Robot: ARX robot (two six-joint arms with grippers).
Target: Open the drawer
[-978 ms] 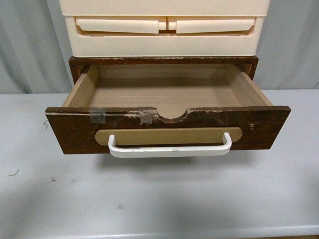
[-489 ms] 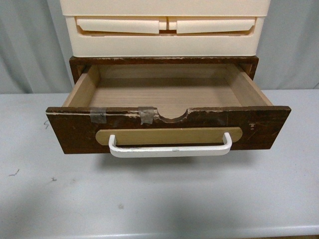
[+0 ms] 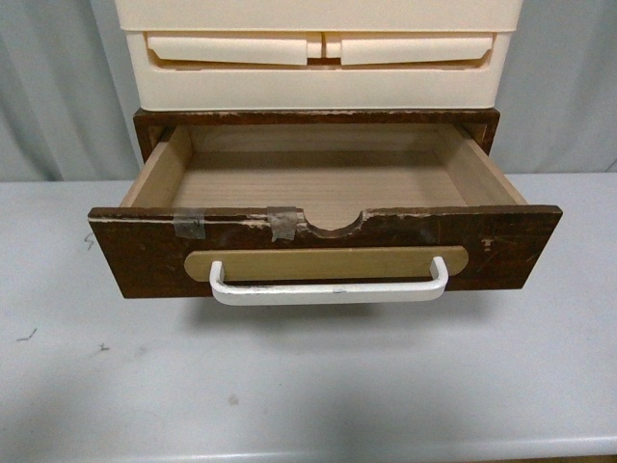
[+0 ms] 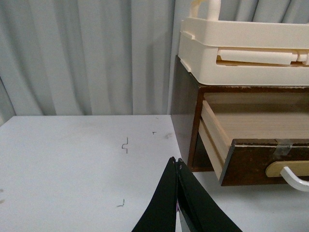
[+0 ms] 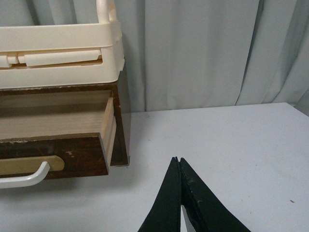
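We see the drawer (image 3: pixel 326 193) right in front of us, at 12 o'clock on the grey table (image 3: pixel 308 386). It is pulled out a long way from its dark brown case. We can look down into it. The inside is light wood and there is nothing in it.

The front of the drawer is dark brown. It has a white handle (image 3: pixel 328 290) on a tan plate (image 3: pixel 328 262). The top edge is chipped. It has a round notch (image 3: pixel 333 220) in the middle. A bit of grey tape (image 3: pixel 283 223) sits just beside the notch, at its 9 o'clock. The cream plastic drawers (image 3: pixel 318 58) stand on top of the brown case, at 12 o'clock from the open drawer. A grey curtain (image 3: pixel 58 87) hangs behind it all.

We cannot see our arms in the front view. The left gripper (image 4: pixel 176 163) is over the bare table. The drawer is at about 2 o'clock from it, well apart. Its two black fingers are pressed tight together and hold nothing. The right gripper (image 5: pixel 177 160) is over the table too. The drawer is at about 10 o'clock from it, well apart. Its fingers are also pressed together, with nothing in them.
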